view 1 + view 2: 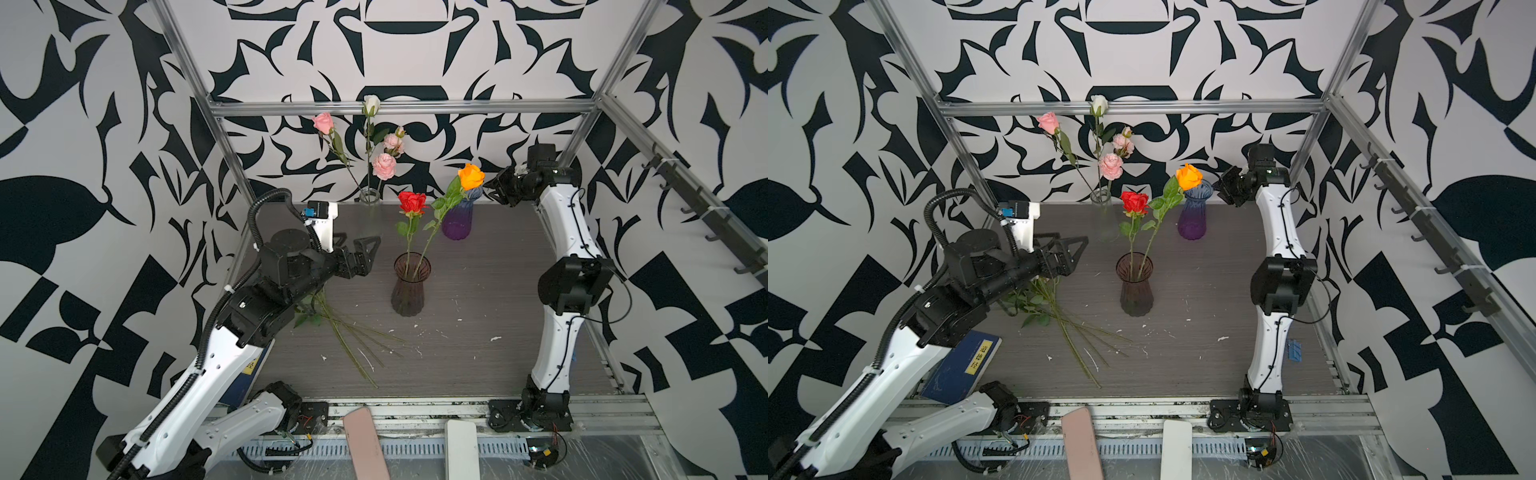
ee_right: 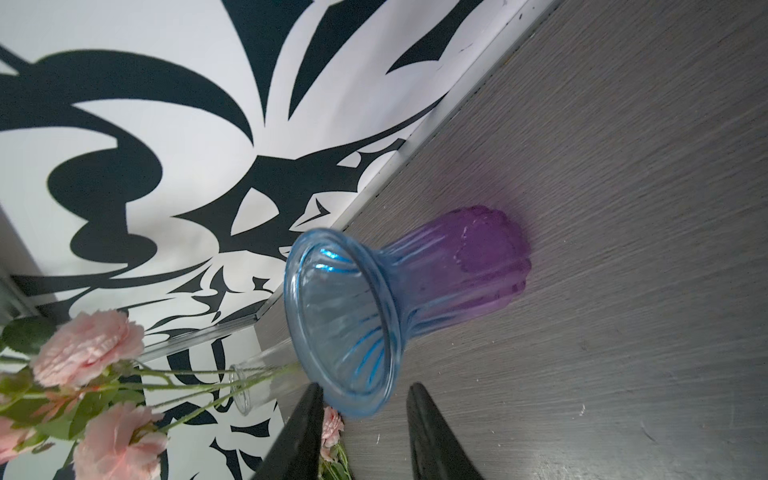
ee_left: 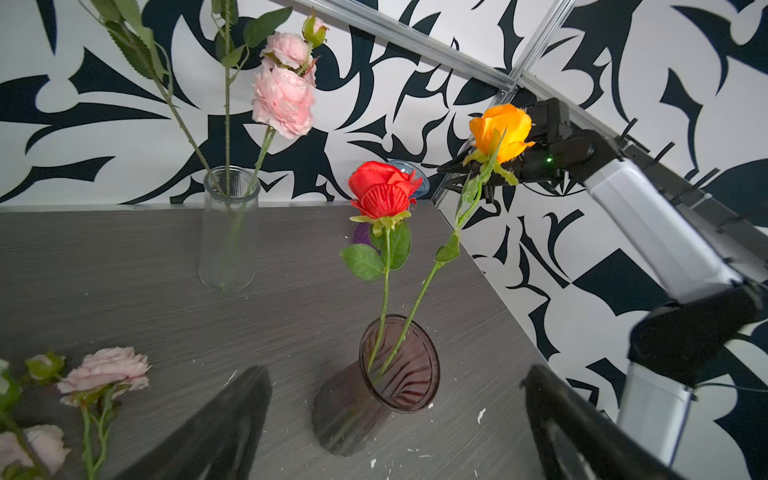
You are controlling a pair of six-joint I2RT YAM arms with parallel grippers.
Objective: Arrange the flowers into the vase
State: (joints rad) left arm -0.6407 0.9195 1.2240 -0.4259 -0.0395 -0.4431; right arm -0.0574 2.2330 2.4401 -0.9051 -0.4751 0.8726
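My left tool (image 1: 359, 249) spread wide, empty. Dark vase (image 1: 409, 291) just ahead of it holds red rose (image 1: 412, 202) and orange rose (image 1: 471, 176). Clear vase (image 1: 369, 195) farther ahead holds pink and white blooms. Loose flowers (image 1: 349, 336) lie on bench (image 1: 478, 311) below and behind left tool, not yet placed. My right tool (image 1: 494, 192) partly spread, empty; blue-purple vase (image 1: 457, 222) just ahead of it, bare. My guess: about halfway.
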